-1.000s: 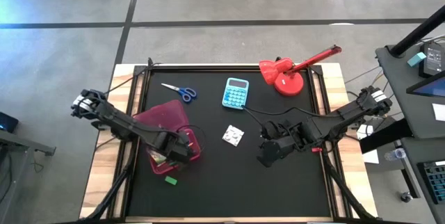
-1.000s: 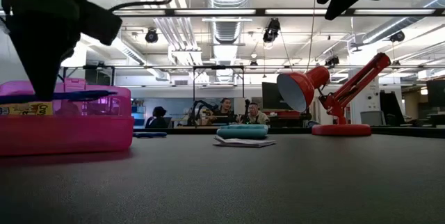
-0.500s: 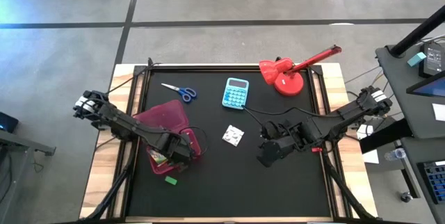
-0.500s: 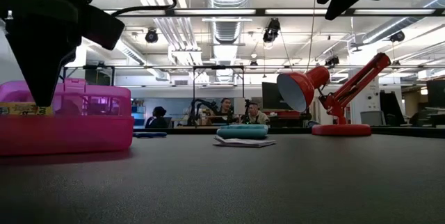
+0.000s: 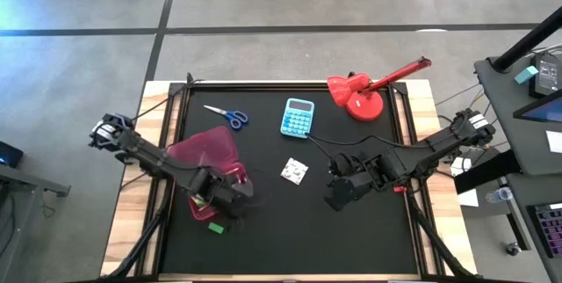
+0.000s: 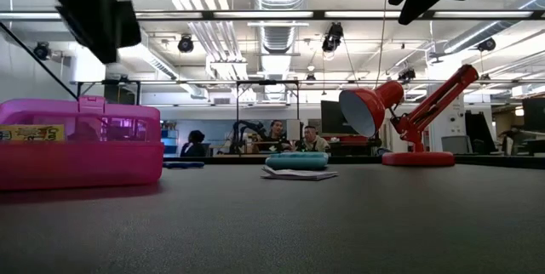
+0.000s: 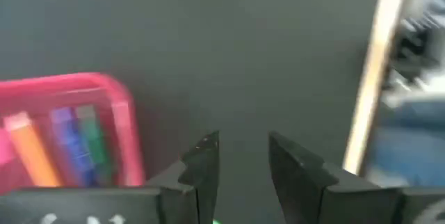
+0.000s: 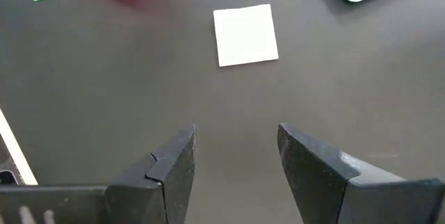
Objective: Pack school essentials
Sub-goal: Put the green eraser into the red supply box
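L gripper (image 5: 230,197) hovers by the pink case's (image 5: 204,149) near corner, fingers apart, nothing betw. them.
Just beside it: orange, blue & green markers (image 7: 59,144) lying in the case w/ the yellow-green crayon box (image 6: 31,132); small green piece (image 5: 215,227) on the mat right next to it. R gripper (image 5: 338,197) waits mid-mat, jaws spread, empty; white patterned square (image 5: 294,171) near it, scissors (image 5: 226,114) far off past the case; calculator (image 5: 298,118) & red lamp (image 5: 367,90) beyond.

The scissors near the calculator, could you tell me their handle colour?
Blue handles on the scissors, clearest in the high view.
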### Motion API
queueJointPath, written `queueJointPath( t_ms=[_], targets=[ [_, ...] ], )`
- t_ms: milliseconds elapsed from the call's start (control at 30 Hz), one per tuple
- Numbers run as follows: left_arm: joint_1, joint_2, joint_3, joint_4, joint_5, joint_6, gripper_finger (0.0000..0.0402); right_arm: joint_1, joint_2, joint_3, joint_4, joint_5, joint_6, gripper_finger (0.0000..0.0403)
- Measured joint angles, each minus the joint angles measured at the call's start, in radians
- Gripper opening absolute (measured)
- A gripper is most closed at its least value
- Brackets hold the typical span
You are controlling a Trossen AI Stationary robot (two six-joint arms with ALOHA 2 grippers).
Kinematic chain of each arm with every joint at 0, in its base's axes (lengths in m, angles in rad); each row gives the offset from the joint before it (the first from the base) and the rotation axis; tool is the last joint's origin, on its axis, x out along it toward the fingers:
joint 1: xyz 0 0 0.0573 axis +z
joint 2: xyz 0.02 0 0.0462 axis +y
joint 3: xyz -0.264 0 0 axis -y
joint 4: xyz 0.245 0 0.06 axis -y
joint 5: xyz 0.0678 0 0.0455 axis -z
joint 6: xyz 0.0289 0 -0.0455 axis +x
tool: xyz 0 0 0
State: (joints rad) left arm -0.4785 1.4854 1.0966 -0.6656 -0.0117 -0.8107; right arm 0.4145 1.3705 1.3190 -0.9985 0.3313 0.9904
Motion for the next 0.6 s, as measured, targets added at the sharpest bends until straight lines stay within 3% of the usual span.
queueJointPath(
  t_ms=[100, 300, 467, 600],
  targets=[
    [-0.054, 0.006, -0.006, 0.019, 0.064, 0.08, 0.0105, 0.0, 0.0, 0.0, 0.0, -0.008, 0.005, 0.0192],
    [-0.223, 0.006, -0.007, 0.1, 0.087, 0.245, 0.0105, 0.0, 0.0, 0.0, 0.0, -0.021, 0.005, 0.0192],
    [-0.33, 0.039, -0.017, 0.112, 0.021, 0.27, 0.0105, 0.0, 0.0, 0.0, -0.001, -0.021, -0.004, 0.0192],
    [-0.34, 0.074, -0.018, 0.055, -0.024, 0.229, 0.0105, 0.0, 0.0, 0.0, 0.0, -0.021, -0.005, 0.0192]
  ],
)
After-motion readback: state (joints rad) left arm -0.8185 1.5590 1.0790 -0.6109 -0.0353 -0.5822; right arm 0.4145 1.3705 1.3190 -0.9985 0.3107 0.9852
